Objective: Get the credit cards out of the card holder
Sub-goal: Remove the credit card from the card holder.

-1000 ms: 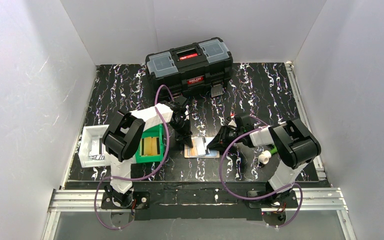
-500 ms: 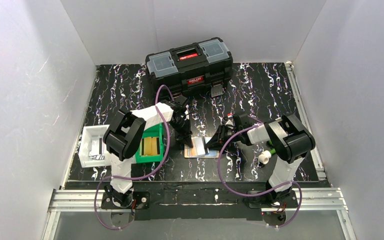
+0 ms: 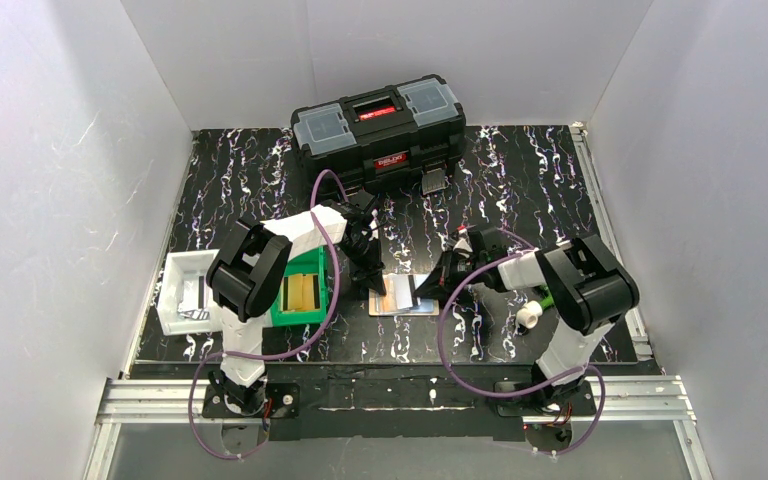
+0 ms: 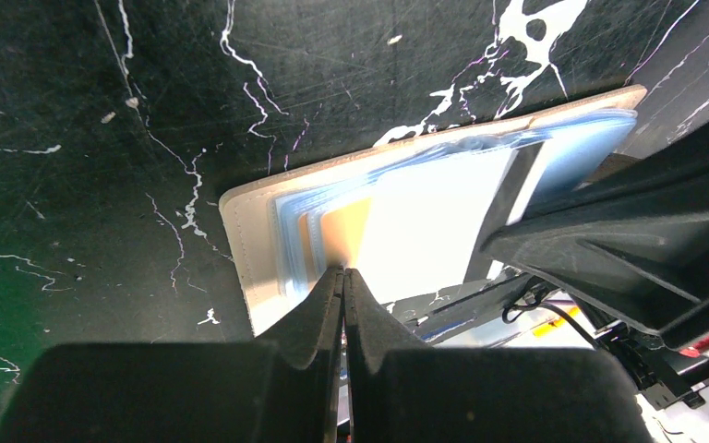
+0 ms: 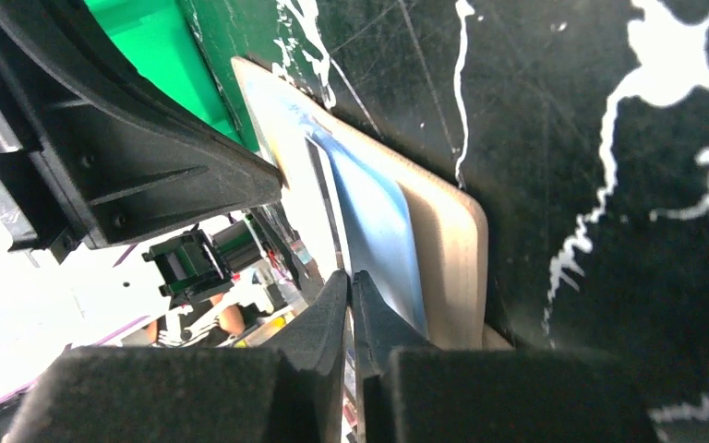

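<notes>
at table centre: card holder, lying flat; left gripper clenched, tips on orange-tan card; right gripper nearly closed at light blue card edge, grasp unclear.

**Robotics laboratory test cell.**
Two small manipulators, the left arm and the right arm, are bolted to an aluminium rail at the edge of a black marbled table. They trail purple cables and are enclosed by plain white panels.

Overhead view from behind, whole table, two wrist views close, both on card holder
</notes>
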Controlling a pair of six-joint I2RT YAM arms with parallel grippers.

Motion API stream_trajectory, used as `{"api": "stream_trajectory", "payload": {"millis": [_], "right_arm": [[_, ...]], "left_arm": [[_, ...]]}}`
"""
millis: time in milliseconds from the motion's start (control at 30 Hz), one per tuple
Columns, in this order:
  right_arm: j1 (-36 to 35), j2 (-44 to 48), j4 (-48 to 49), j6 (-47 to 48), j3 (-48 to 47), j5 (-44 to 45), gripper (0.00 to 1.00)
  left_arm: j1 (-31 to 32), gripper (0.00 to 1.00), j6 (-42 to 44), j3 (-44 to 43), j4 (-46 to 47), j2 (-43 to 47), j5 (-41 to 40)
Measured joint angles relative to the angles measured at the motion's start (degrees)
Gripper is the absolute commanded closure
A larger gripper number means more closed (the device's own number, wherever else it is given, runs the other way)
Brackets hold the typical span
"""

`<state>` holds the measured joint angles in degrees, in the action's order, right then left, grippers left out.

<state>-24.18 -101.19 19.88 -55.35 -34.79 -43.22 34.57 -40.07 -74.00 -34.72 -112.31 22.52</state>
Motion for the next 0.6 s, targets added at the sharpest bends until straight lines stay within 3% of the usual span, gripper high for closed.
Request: {"api": "stream_trajectory", "payload": {"millis": [600], "right_arm": [[3.5, 12.0, -14.7, 8.0, 0.5, 7.2, 0.99]], "left_arm": [[0.0, 1.0, 0.4, -0.1, 0.0, 0.0, 0.1]]}}
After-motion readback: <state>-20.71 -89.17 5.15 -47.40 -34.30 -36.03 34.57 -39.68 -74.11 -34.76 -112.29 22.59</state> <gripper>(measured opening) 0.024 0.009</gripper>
